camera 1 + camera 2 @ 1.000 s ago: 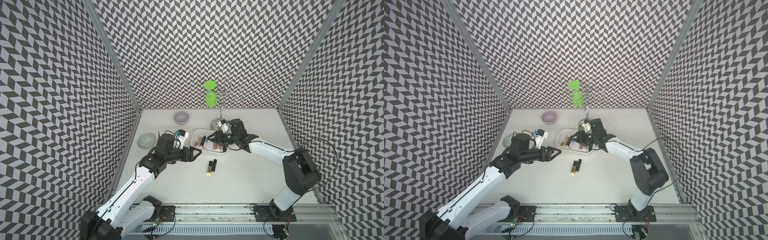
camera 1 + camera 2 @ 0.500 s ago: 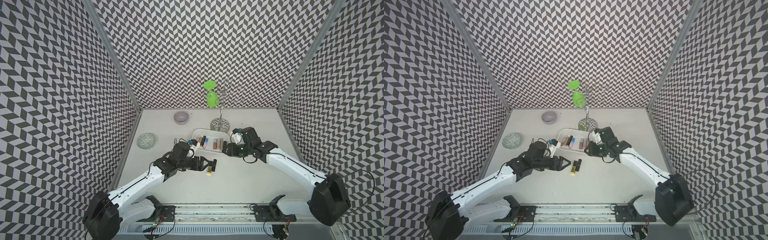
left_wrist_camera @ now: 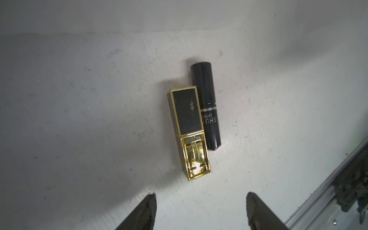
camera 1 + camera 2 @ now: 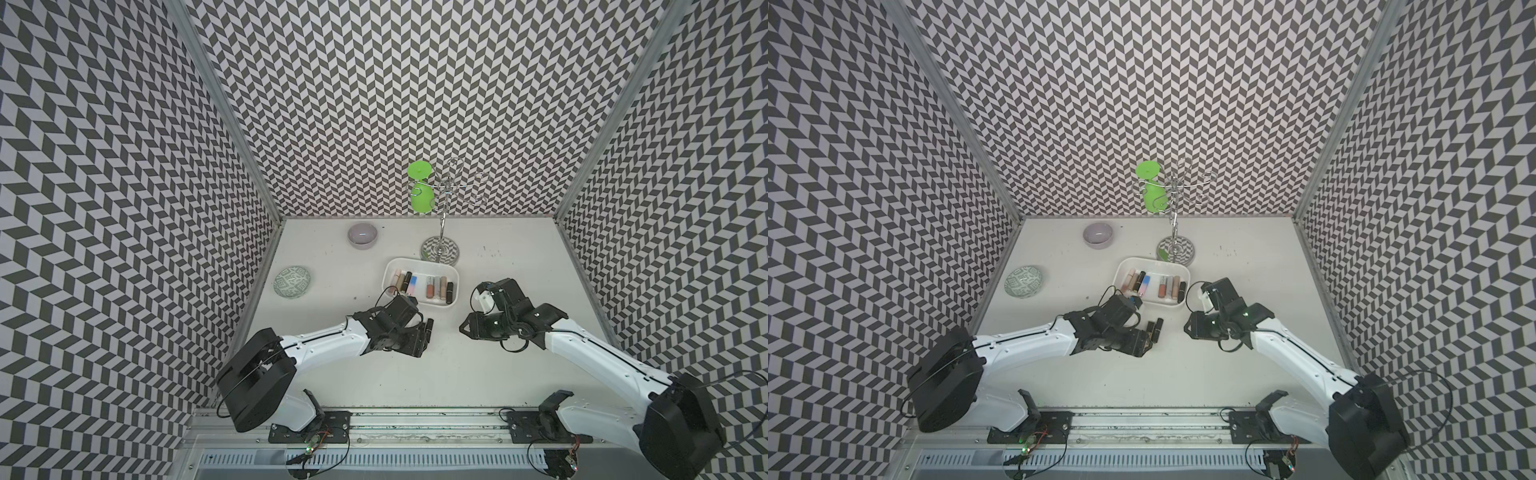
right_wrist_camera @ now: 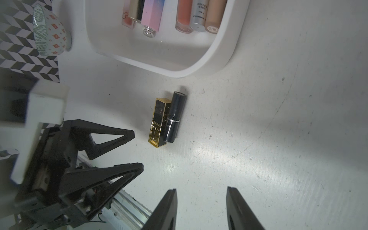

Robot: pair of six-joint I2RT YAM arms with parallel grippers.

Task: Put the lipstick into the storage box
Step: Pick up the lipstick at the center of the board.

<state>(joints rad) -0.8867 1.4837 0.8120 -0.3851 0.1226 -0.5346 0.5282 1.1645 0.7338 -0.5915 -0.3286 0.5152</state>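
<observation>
- My left gripper (image 3: 200, 196) is spread wide and empty. Its jaws stand over bare table (image 3: 79, 99), just short of the two loose lipsticks. I hold it wide because the pair lies touching and I need room to straddle one tube.
- The gold lipstick (image 3: 188, 133), square-sided, lies flat on the table against the black lipstick (image 3: 207, 107), a round tube.
- In a top view the pair sits at the centre of the frame, just below the storage box (image 4: 419, 274) and apart from it, so the carry should be short.
- I judge that the square case will not roll. The round one may once its neighbour is lifted, so a squeeze across the gold case's flat sides looks safer.
- The storage box already holds stored lipsticks (image 4: 438, 288) in two side-by-side groups. A bare strip runs between them, where I would expect the next one to fit.
- My right gripper (image 5: 201, 190) is parted too, with nothing between its jaws. In both top views it hangs right of centre, clear of the pair, which leaves the approach to my left.
</observation>
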